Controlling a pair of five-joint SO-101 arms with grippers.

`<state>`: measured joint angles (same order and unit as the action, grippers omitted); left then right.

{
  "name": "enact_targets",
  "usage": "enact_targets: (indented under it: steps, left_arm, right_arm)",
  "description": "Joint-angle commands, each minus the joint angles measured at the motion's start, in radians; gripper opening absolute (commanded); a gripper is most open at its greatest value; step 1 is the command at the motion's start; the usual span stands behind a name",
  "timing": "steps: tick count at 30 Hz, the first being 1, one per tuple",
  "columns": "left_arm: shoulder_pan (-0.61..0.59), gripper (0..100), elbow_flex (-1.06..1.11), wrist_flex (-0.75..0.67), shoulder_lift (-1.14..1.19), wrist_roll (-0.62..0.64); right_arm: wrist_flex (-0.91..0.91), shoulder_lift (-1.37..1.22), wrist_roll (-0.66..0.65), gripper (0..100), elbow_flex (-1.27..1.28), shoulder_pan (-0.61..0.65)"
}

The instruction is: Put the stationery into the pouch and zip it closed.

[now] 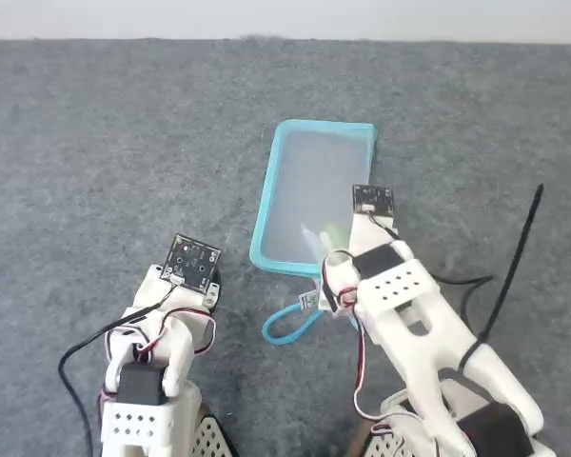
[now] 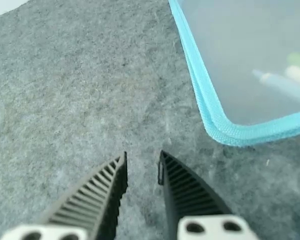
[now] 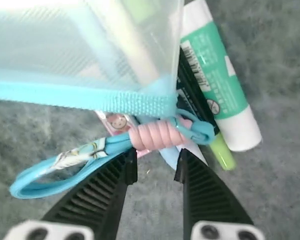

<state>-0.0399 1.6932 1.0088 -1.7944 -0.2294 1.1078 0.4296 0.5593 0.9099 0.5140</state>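
Fingers (image 3: 115,185) of the right gripper (image 3: 156,161) sit a bit apart, not clamped on anything, with the tips right up against the pink coiled piece (image 3: 157,134) at the corner of the pouch (image 3: 90,97). A thin pale tab (image 3: 166,154) hangs into the gap between them, and it's hard to say whether it touches either side. From that pink bit a blue loop strap (image 3: 55,167) curls off and lies on the grey counter (image 3: 280,190).

Just beside the same corner, a green-and-white glue stick (image 3: 215,85) pokes out past the blue trim. A black pen-like thing (image 3: 192,95) is pressed alongside it and a yellow-green tip (image 3: 224,155) peeks out beyond that. Their far ends run behind the pouch's see-through wall.

Over on the other arm, the left gripper (image 2: 142,156) has its fingers slightly parted too, with nothing between them. It hangs over bare counter, near the pouch's blue edge but not touching it. Through the wall on that side a pale blue pen (image 2: 280,85) and a greenish item (image 2: 297,60) lie inside.

From the high view the pouch lies flat mid-counter, the right arm is over its near end, and the left arm is off to the side.
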Motion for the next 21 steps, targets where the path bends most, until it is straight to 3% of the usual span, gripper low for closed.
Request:
enact_targets:
  steps: [1, 13, 21]
  left_arm:
    - [-0.009, 10, -0.008, -0.031, -0.021, 0.014]
    - [-0.009, 10, -0.008, -0.029, -0.021, 0.015]
    - [-0.006, 10, -0.008, -0.029, -0.021, 0.015]
  right_arm:
    - [-0.091, 0.008, 0.012, 14.3, 0.032, 0.002]
    - [-0.117, 0.022, 0.020, 14.4, 0.038, -0.160]
    - [-0.030, 0.082, 0.020, 14.4, -0.023, -0.280]
